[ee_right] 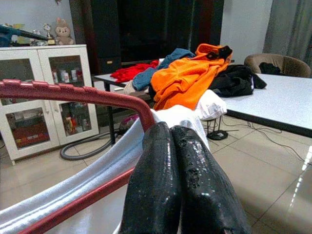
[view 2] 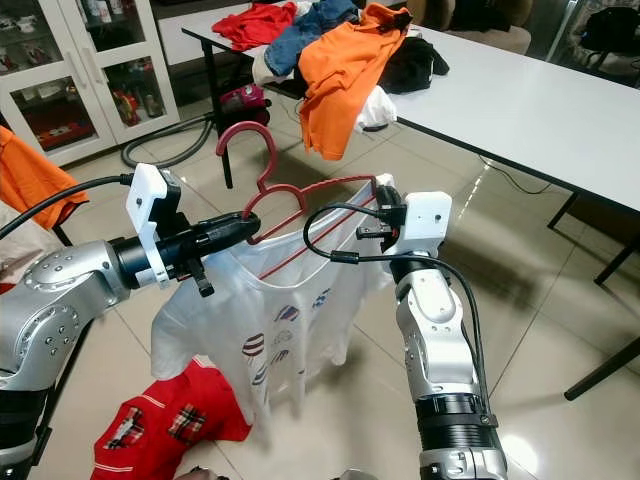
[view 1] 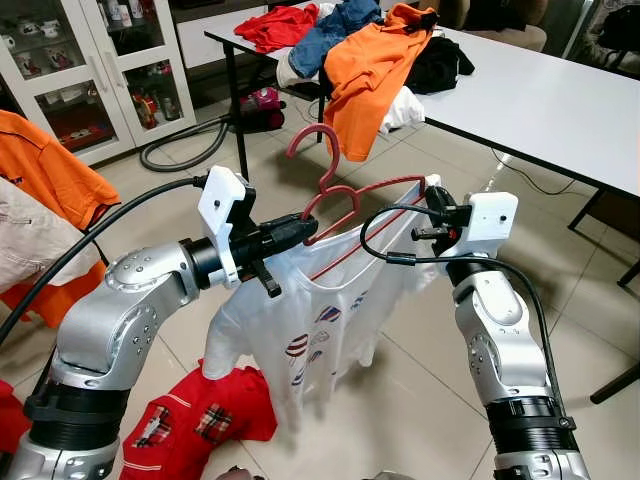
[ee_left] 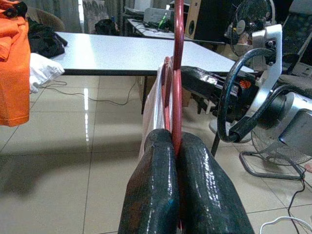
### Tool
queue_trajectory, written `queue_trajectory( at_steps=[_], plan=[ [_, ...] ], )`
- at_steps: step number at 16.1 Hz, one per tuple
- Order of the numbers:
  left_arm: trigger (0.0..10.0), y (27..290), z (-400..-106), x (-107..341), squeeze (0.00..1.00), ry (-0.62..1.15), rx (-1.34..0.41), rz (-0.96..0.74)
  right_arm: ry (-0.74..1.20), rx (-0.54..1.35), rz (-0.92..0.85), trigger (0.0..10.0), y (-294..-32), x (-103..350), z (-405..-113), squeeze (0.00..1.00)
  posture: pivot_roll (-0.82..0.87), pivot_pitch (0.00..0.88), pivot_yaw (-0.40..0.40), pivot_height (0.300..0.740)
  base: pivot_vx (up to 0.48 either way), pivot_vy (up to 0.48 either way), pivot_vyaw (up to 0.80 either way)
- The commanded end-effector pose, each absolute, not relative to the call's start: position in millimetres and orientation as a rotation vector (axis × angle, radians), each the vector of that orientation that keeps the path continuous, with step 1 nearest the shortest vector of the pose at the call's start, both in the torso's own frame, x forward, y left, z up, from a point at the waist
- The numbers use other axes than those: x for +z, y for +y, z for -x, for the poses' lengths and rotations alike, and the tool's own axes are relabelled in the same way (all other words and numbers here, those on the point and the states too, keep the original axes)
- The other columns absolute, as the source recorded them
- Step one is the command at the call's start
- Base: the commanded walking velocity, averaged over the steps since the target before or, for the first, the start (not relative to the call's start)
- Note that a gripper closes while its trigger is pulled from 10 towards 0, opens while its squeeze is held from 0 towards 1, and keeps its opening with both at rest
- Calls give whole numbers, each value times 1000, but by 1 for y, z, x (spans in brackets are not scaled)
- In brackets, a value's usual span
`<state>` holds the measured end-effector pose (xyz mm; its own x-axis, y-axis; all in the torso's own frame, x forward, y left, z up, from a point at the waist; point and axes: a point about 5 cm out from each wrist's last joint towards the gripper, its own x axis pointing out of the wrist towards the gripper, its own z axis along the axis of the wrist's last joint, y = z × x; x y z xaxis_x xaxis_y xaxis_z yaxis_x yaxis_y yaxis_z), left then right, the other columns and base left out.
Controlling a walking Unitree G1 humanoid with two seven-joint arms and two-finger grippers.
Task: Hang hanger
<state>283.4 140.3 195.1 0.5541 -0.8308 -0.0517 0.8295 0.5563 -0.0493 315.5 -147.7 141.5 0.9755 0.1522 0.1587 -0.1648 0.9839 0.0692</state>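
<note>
Red hanger (view 1: 335, 205) with a white shirt (view 1: 320, 320) draped on it, held in the air between both grippers above the tiled floor (view 1: 420, 380). The left gripper (view 1: 300, 228) has its jaws closed on the hanger near the base of the hook; in the left wrist view the red wire runs straight out from between the pressed-together fingertips (ee_left: 161, 161). The right gripper (view 1: 432, 205) has its jaws clamped on the shirt's cloth at the far shoulder end of the hanger, where the frame bends just beside the fingertips (ee_right: 161, 161). The hook (view 1: 315, 150) rises free above and slightly ahead of the left jaws. Judged handling: the hanger is thin, stiff and light, likely smooth enough to twist in a pinch grip; the shirt is soft, adds little weight, and hangs below both jaws, so it may swing or slide off the sloping arm if the frame tips. The hold on the hanger, near the hook, suits keeping the hook upright. A counter (view 1: 540, 110) bearing an orange garment (view 1: 370, 70) lies well beyond the jaws
</note>
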Motion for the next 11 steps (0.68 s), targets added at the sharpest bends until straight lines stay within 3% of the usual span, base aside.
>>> queue_trajectory(
  at_steps=[1, 6, 11],
  plan=[
    [0, 142, -285, 207, 0, 20, -984, 9, -164, 160, -92, 0, -149, 145, -319, 0, -99, 0, -8, 740, 0, 0, 0],
    [0, 143, -284, 206, 0, 32, -987, -24, -174, 166, -129, 0, -149, 149, -320, 0, -98, 0, -6, 740, 0, 0, 0],
    [0, 147, -289, 202, 0, 59, -958, -104, -297, 263, -145, 0, -129, 179, -311, 0, -106, 0, 1, 740, 0, 0, 0]
  ],
)
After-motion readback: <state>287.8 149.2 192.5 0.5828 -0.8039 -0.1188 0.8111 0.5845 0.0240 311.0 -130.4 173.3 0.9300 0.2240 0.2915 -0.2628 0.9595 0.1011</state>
